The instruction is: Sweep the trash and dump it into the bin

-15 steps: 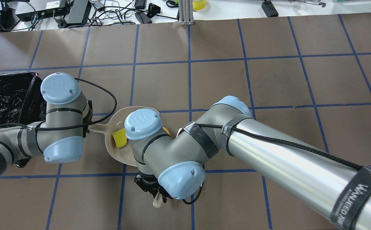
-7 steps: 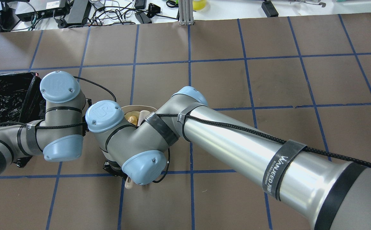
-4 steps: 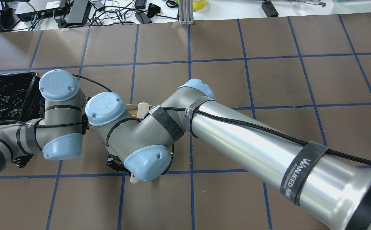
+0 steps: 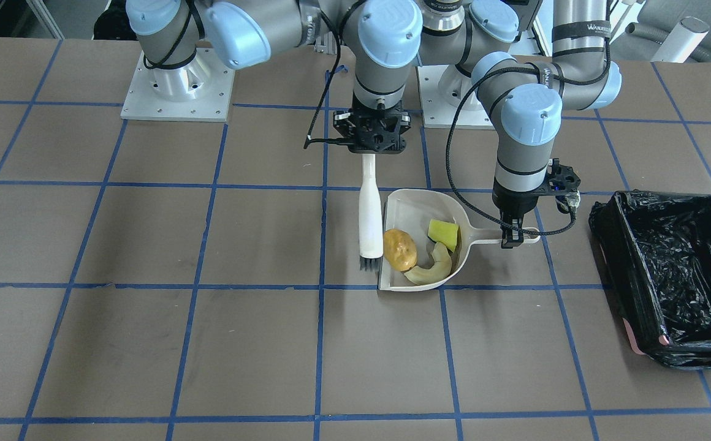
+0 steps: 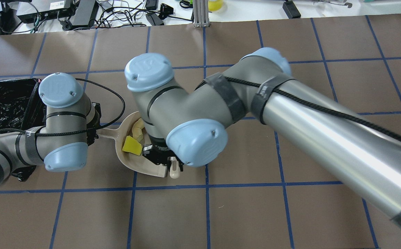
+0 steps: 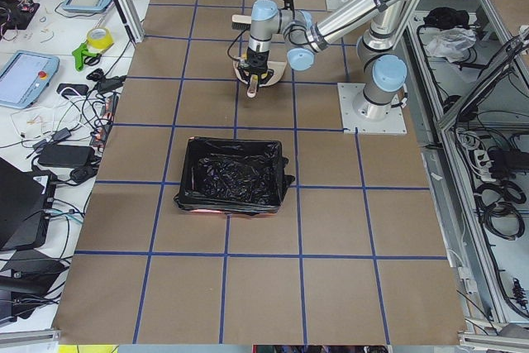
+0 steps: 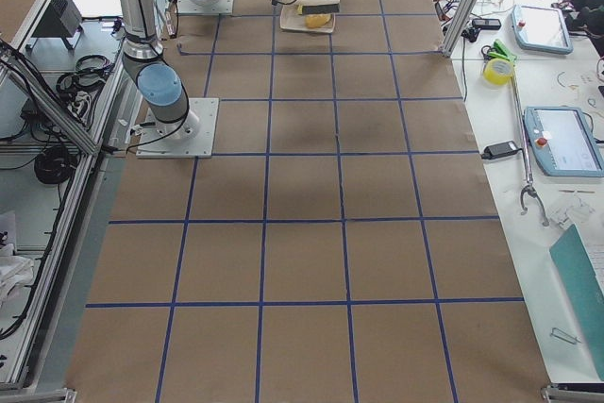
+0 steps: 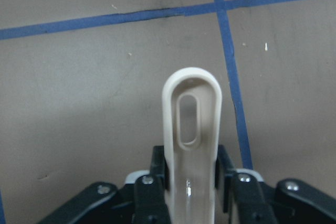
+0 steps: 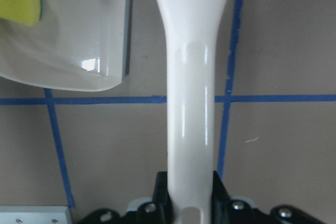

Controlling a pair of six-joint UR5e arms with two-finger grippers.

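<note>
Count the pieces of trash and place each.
3, all in the dustpan: golden-brown lump by the brush, pale crescent slice beside it, yellow-green wedge nearer the handle. None seems hidden.

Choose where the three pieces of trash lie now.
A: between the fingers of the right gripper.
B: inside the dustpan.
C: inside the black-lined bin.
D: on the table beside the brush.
B: in the front-facing view the golden-brown lump, the pale crescent slice and the yellow-green wedge all lie inside the beige dustpan, apart from the bin.
</note>
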